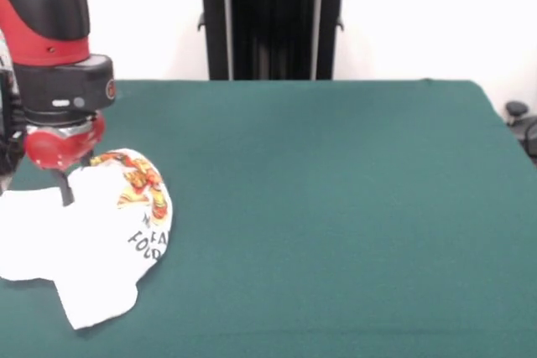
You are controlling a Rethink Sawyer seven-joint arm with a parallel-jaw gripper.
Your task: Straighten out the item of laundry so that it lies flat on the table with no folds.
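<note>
The item of laundry (101,241) is a small white garment with a red, orange and yellow print and black lettering. It lies crumpled at the left of the dark green table (336,207), with one part folded up in a hump beside the arm and a flap reaching towards the near edge. My gripper (65,194) hangs below the red and black arm at the far left. It reaches down into the garment's upper left part, and its jaws stand wide open at the cloth there. The tips are partly hidden by the fabric.
The robot's black pedestal (273,18) stands behind the table's far edge at the middle. A dark object (520,119) shows past the table's right edge. The garment's left part runs to the picture's left edge.
</note>
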